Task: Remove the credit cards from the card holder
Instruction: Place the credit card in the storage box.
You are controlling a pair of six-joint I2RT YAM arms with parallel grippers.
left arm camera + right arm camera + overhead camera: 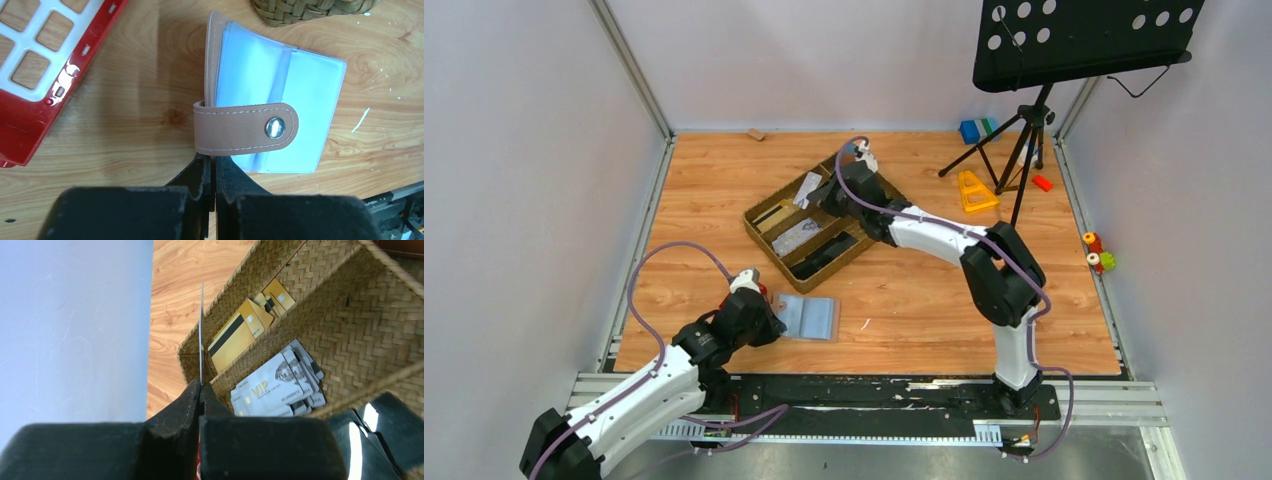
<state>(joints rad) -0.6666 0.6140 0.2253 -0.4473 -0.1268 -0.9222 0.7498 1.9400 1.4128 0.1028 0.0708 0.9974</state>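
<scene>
The card holder (pixel 812 318) lies open on the wooden table, blue-grey sleeves up. Up close, the card holder (pixel 275 95) has its tan tab (pixel 245 129) with a metal snap folded across the sleeves. My left gripper (pixel 214 160) is shut at the holder's tan edge just under the tab, seemingly pinching it; from above, the left gripper (pixel 772 320) sits at the holder's left side. My right gripper (pixel 201 385) is shut on a credit card (pixel 201 330) seen edge-on, above the woven tray (pixel 350 325). From above, the right gripper (pixel 817 200) hangs over the tray.
The woven tray (pixel 769 250) holds gold cards (pixel 240 332) and silver VIP cards (pixel 275 382) in separate compartments. A red grid block (pixel 45 75) lies left of the holder. A music stand (pixel 1074 40) on a tripod, a yellow piece (pixel 974 190) and a blue block (pixel 972 130) stand at the back right.
</scene>
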